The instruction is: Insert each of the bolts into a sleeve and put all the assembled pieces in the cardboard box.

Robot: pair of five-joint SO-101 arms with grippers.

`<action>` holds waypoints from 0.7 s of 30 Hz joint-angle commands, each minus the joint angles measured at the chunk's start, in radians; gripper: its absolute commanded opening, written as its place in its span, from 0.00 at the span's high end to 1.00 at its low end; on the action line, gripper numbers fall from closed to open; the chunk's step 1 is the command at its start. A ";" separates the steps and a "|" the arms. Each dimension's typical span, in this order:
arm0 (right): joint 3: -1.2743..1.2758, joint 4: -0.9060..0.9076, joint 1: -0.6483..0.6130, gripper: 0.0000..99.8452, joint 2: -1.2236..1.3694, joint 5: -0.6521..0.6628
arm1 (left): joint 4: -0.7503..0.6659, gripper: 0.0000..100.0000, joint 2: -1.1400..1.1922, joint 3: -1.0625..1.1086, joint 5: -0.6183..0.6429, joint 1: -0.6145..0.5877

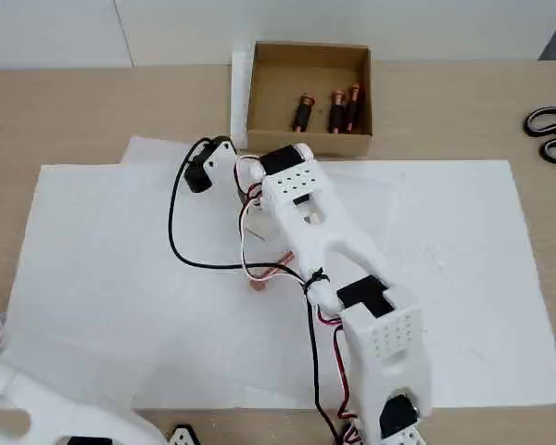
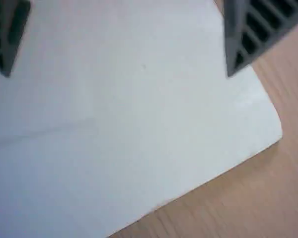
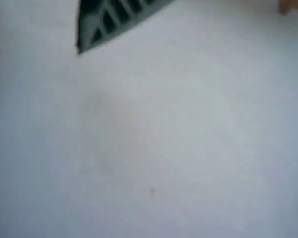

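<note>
Left gripper [image 2: 118,74], jaws spread, hovers over bare paper [image 2: 139,148]. Right gripper [image 1: 221,156], whose jaw state we cannot tell, sits just short of box [image 1: 352,144] holding three pieces [image 1: 336,111]. We judge it best to scan for stray bolts before gripping.

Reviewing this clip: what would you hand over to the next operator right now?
Left gripper: open, empty, over the paper corner.
Right gripper: low over the paper, open or shut unclear.
Three assembled pieces lie in the cardboard box.
A small copper-coloured bit lies on the paper beside the right arm; check whether it is a loose part left to do.
</note>
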 commanded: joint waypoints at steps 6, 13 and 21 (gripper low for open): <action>-0.011 -0.028 0.005 0.77 0.008 0.002 | -0.014 0.74 -0.015 0.001 -0.002 0.003; -0.011 -0.022 -0.001 0.80 0.010 -0.032 | -0.012 0.74 -0.015 0.001 -0.002 0.003; -0.009 -0.021 0.001 0.94 0.010 -0.087 | -0.018 0.74 -0.015 0.016 -0.002 0.003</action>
